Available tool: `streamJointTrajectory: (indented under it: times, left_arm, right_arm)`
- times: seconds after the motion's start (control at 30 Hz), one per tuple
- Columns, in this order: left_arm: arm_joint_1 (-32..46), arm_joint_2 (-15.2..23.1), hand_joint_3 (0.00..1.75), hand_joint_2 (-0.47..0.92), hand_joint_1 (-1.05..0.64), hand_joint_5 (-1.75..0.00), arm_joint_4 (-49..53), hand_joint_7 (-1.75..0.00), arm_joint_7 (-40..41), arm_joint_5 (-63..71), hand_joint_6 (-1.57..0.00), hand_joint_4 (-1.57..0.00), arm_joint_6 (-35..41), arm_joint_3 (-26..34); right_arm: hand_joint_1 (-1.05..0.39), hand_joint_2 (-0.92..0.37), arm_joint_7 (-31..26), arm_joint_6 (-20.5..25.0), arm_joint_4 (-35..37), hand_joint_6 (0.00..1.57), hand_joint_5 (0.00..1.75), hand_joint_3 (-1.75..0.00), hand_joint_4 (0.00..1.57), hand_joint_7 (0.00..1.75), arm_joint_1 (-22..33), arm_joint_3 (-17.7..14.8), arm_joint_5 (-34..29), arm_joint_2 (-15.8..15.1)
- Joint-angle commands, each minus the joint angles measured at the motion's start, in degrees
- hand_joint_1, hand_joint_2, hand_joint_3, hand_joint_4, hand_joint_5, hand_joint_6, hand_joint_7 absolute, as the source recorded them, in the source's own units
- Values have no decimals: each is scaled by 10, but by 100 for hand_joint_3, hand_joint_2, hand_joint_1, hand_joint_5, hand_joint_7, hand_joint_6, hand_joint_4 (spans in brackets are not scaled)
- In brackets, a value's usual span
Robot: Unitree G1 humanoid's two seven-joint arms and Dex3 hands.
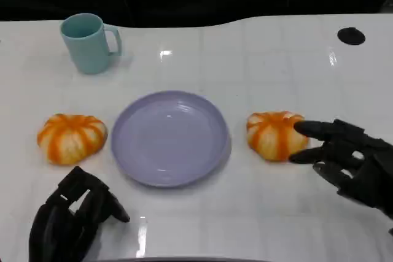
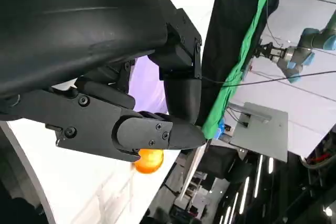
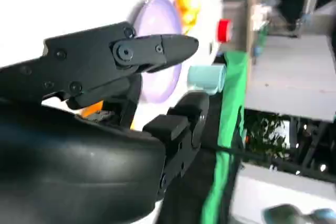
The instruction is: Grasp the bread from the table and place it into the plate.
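Reaching my right hand (image 1: 344,157), fingers spread and above the right bread (image 1: 276,135), I see the plate (image 1: 132,151) bare mid-surface, left hand (image 1: 73,216) curled, nothing placed yet.

In the right wrist view, the robot's black right hand (image 3: 105,72) covers most of an orange-and-white striped bread roll (image 3: 92,108), leaving a sliver. The lavender round plate (image 3: 157,51) is partly hidden too, and the picture is blurred. In the left wrist view, the left hand (image 2: 121,108) hides most of that plate (image 2: 147,85).
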Motion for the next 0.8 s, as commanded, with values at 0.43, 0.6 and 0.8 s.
streamJointTrajectory:
  times: [0.43, 0.6, 0.8]
  left_arm:
    - [-1, 3, 24, 92, -59, -175, 2, -155, 11, 7, -51, -65, -3, 3]
    - [-7, 5, 25, 92, -57, -175, 12, -154, 6, 4, -50, -65, -2, 6]
    - [-10, 7, 25, 92, -58, -175, 17, -154, 3, 2, -50, -64, 2, 8]
  right_arm:
    - [-56, -90, -299, -168, 30, 26, 4, 0, 20, 0, -42, 81, -384, -163]
    - [-53, -87, -400, -134, 14, 25, 1, 0, 18, 0, -55, 120, -491, -183]
    - [-46, -86, -435, -89, 7, 26, 0, 0, 16, 0, -77, 163, -529, -187]
